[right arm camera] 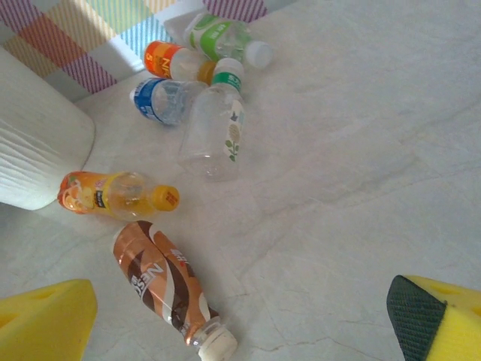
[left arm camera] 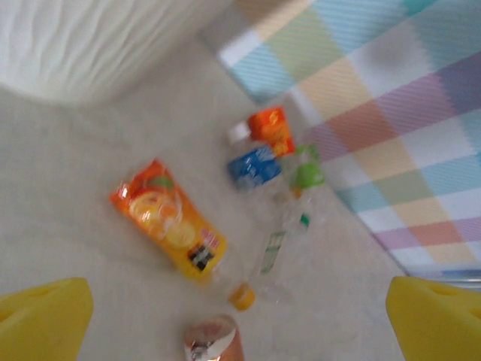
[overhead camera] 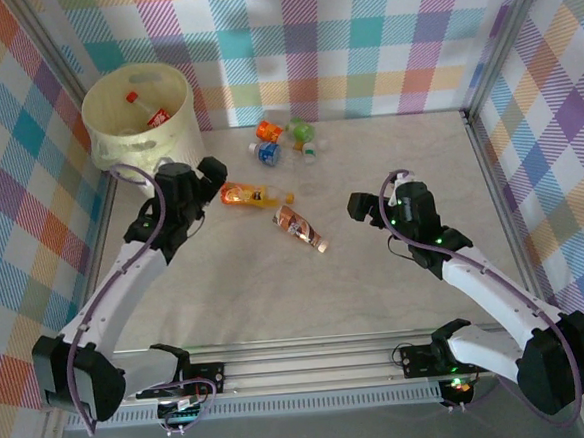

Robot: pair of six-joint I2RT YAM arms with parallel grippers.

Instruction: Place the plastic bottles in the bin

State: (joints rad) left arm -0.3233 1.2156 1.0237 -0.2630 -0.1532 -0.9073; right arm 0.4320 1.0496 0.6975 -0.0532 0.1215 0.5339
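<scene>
Both claws, left point(overhead camera: 207, 183) and right point(overhead camera: 373, 199), gape wide and empty over the table point(overhead camera: 277, 290), where bottles point(overhead camera: 267, 153) lie loose near the bin point(overhead camera: 116, 141) — light, thin-walled, slick and crushable, I reckon — so I'd pinch the orange bottle point(overhead camera: 248, 194) gently across its labelled middle.

A robot test cell: plaid cloth walls point(overhead camera: 359, 34) on aluminium framing point(overhead camera: 312, 363) enclose a tabletop point(overhead camera: 278, 300).
</scene>
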